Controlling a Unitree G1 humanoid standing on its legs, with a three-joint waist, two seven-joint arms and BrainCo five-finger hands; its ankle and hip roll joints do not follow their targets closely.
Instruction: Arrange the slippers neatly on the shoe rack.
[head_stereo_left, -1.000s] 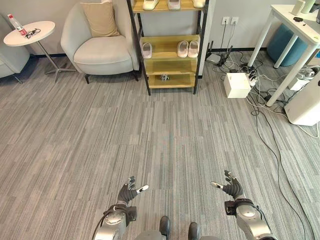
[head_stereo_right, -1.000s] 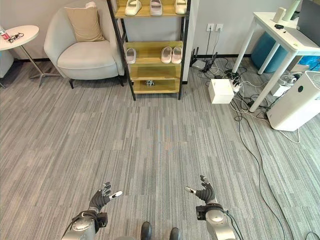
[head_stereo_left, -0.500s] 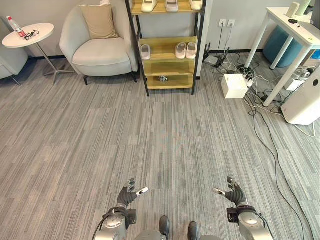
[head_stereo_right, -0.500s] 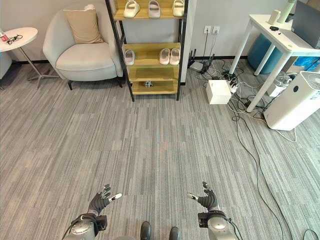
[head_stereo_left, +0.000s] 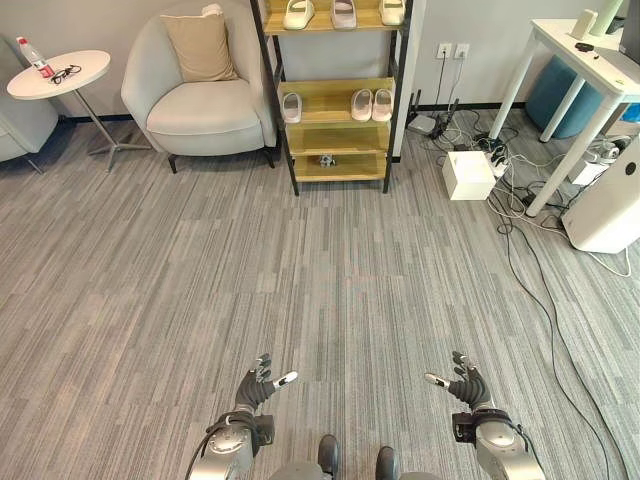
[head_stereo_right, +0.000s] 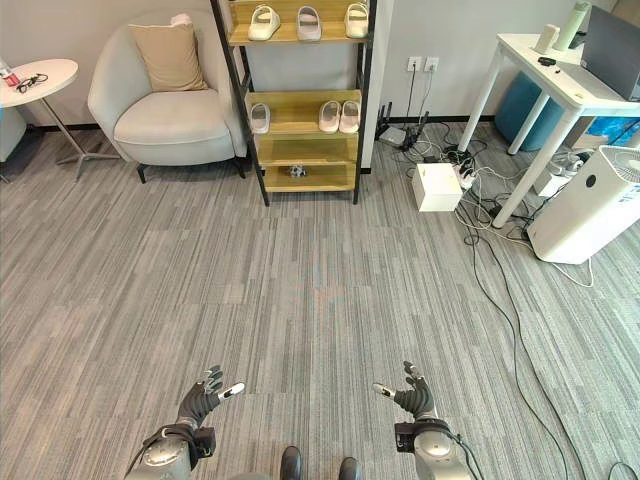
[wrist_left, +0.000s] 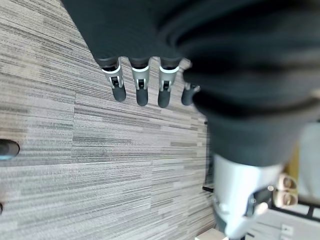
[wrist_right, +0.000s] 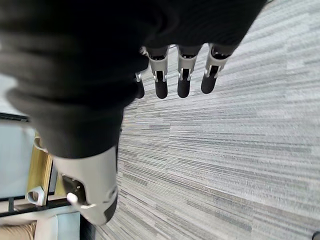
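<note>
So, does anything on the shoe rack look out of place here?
One slipper sits alone at the left of the middle shelf, apart from the pair on its right. The top shelf holds three more, evenly spaced.

No legible txt or nos. anywhere.

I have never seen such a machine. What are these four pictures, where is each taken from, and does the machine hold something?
It is a humanoid robot. Two pictures come from a stereo camera on its head, looking down at the grey striped carpet floor. The other two come from cameras on its wrists, looking along each hand. The left hand and the right hand hang over the floor, fingers relaxed, holding nothing. Ahead stands a wooden shoe rack with a black frame, bearing pale slippers on its shelves. Beside it are a light grey armchair and a white cube-shaped box.
</note>
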